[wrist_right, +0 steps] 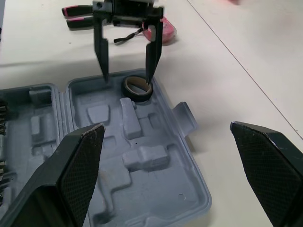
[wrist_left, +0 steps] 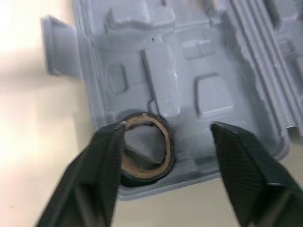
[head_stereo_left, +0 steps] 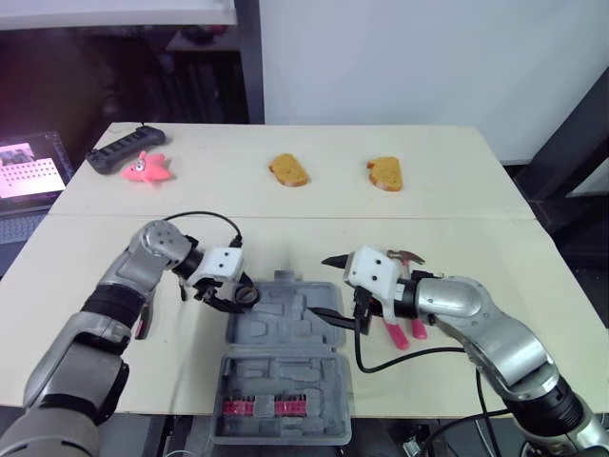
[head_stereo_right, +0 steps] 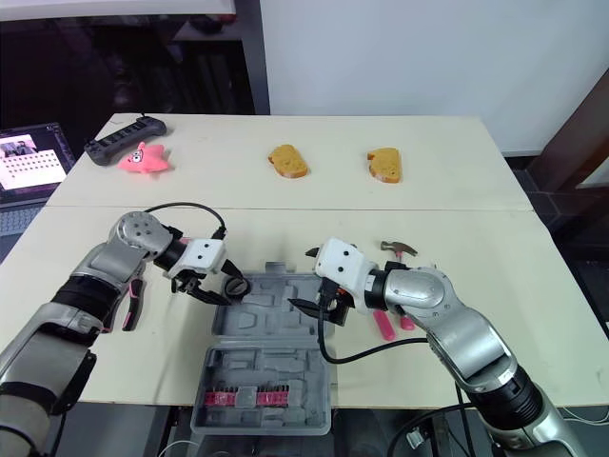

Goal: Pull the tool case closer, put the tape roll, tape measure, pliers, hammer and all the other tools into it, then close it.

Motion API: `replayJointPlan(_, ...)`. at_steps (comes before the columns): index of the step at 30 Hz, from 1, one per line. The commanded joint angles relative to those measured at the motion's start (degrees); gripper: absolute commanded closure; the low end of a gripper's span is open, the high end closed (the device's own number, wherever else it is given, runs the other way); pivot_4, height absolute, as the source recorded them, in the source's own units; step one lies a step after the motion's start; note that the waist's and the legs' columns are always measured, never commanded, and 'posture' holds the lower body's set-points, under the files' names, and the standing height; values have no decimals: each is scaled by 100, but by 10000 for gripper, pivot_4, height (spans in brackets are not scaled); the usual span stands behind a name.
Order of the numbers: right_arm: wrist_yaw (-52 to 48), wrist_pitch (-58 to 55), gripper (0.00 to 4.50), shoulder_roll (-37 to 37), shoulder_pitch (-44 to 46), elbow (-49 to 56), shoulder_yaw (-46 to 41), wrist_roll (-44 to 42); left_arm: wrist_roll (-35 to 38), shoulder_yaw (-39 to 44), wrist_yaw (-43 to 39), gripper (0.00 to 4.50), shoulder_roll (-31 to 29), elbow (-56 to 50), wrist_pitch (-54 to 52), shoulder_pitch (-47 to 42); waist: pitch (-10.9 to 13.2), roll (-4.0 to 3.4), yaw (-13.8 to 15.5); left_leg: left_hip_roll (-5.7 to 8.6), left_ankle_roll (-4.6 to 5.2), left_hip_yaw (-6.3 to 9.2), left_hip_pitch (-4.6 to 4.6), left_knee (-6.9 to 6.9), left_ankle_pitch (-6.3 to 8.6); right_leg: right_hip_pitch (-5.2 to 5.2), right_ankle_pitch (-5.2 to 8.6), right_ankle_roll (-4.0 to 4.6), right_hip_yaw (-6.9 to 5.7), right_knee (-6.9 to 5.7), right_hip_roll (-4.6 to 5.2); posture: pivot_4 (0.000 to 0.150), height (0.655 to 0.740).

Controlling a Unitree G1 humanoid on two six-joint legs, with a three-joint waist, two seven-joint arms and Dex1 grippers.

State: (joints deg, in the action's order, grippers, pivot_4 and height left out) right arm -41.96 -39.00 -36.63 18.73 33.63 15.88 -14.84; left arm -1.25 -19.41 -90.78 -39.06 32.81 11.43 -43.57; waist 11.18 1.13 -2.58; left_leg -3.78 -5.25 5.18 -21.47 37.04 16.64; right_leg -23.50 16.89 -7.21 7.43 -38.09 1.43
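The grey tool case (head_stereo_left: 285, 328) lies open at the table's front middle. The brown tape roll (wrist_left: 144, 149) rests in the case's far left corner. My left gripper (wrist_left: 166, 128) hovers open just over it, one finger (wrist_right: 149, 71) at the roll's rim and the other outside it. My right gripper (head_stereo_left: 333, 290) is open wide over the case's right side, holding nothing. A hammer head (head_stereo_left: 409, 255) shows behind my right wrist, and pink handles (head_stereo_left: 404, 333) lie beside that arm. Pink-and-black pliers (head_stereo_right: 128, 305) lie under my left forearm.
The near half of the case holds a red bit rack (head_stereo_left: 271, 407) and overhangs the table's front edge. At the back lie two pieces of bread (head_stereo_left: 288, 170) (head_stereo_left: 385, 173), a pink starfish toy (head_stereo_left: 145, 168) and a black controller (head_stereo_left: 124, 148). A laptop (head_stereo_left: 29, 171) stands far left.
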Motion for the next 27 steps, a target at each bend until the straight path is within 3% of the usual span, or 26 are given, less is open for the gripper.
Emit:
replayJointPlan(1,-13,102,0,42,73,98,-59,-13,284,288,-36,14695,-170,-353,-225,23,0,0,-2,0,0,0,0,0,0,0,0,0,0,0,0,1500,7400)
replayJointPlan(9,-21,178,0,55,77,43,-37,13,648,722,366,14695,-136,-473,-688,478,0,0,-1,0,0,0,0,0,0,0,0,0,0,0,0,1500,7400)
replayJointPlan(13,-28,187,0,60,91,30,-34,16,627,792,670,27051,-104,-494,-687,615,0,0,9,0,0,0,-1,1,0,0,0,0,-1,0,1,1500,7400)
replayJointPlan(27,0,150,0,65,73,50,-24,28,563,742,1083,27051,82,-570,-716,988,0,0,2,0,0,0,0,0,0,0,0,0,-1,0,1,1500,7400)
